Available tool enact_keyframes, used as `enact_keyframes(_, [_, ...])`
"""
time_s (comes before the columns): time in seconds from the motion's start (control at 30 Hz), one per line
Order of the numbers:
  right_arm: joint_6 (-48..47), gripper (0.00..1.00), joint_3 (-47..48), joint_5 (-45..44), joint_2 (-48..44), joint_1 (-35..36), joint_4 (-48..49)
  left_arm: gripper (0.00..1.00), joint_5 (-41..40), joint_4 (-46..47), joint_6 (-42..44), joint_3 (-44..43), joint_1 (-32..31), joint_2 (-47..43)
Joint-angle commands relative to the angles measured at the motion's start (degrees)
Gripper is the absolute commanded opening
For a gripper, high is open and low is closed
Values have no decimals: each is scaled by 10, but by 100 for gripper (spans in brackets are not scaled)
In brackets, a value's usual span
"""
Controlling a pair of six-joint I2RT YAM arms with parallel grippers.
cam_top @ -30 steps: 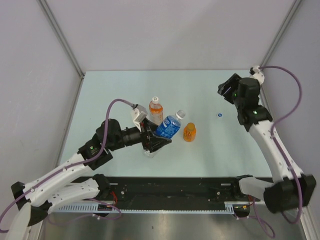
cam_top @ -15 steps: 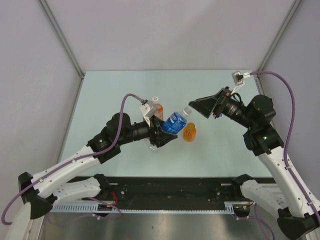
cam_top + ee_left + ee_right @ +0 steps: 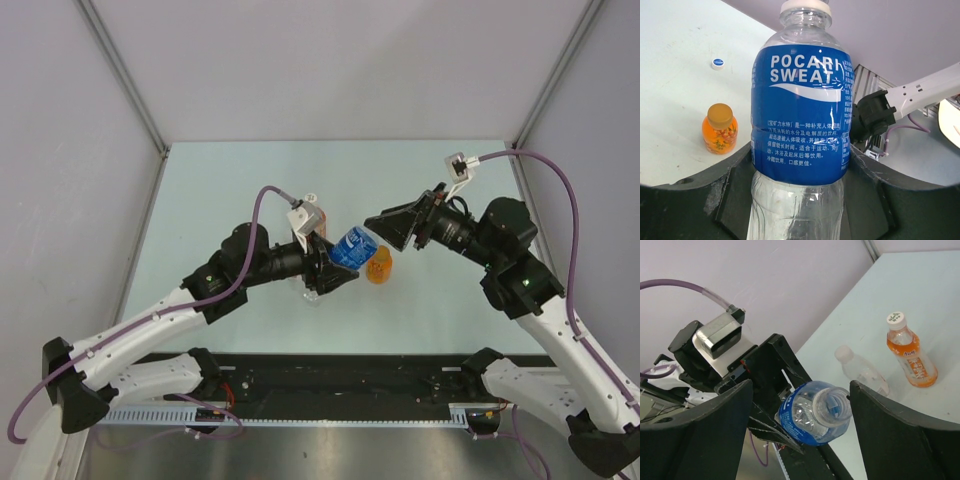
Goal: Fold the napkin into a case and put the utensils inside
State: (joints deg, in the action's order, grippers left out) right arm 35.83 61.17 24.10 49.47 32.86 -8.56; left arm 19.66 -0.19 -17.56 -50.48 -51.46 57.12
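Observation:
No napkin and no utensils show in any view. My left gripper is shut on the clear lower body of a blue-labelled Pocari Sweat bottle, held above the table with its neck pointing at the right arm. My right gripper stands open just in front of the bottle's mouth, one finger on each side and neither touching it. In the right wrist view the mouth looks uncapped.
A small orange bottle stands under the held bottle. A taller orange bottle with a white cap stands behind the left wrist, and a clear bottle under the left gripper. A loose blue-and-white cap lies farther back on the table.
The right arm has swung in from the back right corner to face the bottle's mouth, and its jaws have widened. The left arm has carried the bottle a little rightward.

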Motion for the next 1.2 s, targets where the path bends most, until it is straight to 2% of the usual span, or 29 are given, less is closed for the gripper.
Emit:
enact_keyframes(0.0, [-17, 84, 4, -23, -3, 8, -55, 4, 2, 68, -1, -30, -2, -12])
enact_keyframes(0.17, [-18, 86, 1, -53, -13, 8, -61, 3, 0, 67, -1, -26, -2, -25])
enact_keyframes(0.33, [-4, 86, 0, -33, 0, 11, -42, 1, 2, 84, -6, -16, -2, -40])
enact_keyframes(0.53, [21, 84, -12, 5, 0, 21, 30, 1, 23, 89, -12, -16, -2, -28])
enact_keyframes(0.73, [29, 67, -16, 23, 12, 37, 53, 1, 24, 92, -14, -13, -4, -27])
enact_keyframes(0.87, [29, 42, -21, 15, 7, 43, 62, 1, 23, 88, -11, -13, -4, -29])
enact_keyframes(0.97, [28, 19, -23, 10, 4, 47, 64, 4, 22, 85, -11, -12, -4, -30])
enact_keyframes(1.03, [26, 9, -24, 7, 3, 48, 64, 13, 20, 82, -10, -12, -4, -30])
enact_keyframes(1.07, [25, 0, -24, 3, 1, 49, 62, 18, 19, 80, -9, -12, -4, -32])
enact_keyframes(1.1, [21, 0, -24, 1, -2, 48, 62, 29, 17, 77, -8, -12, -4, -32])
enact_keyframes(1.17, [20, 0, -24, 1, -4, 50, 64, 43, 13, 68, -8, -16, -4, -32])
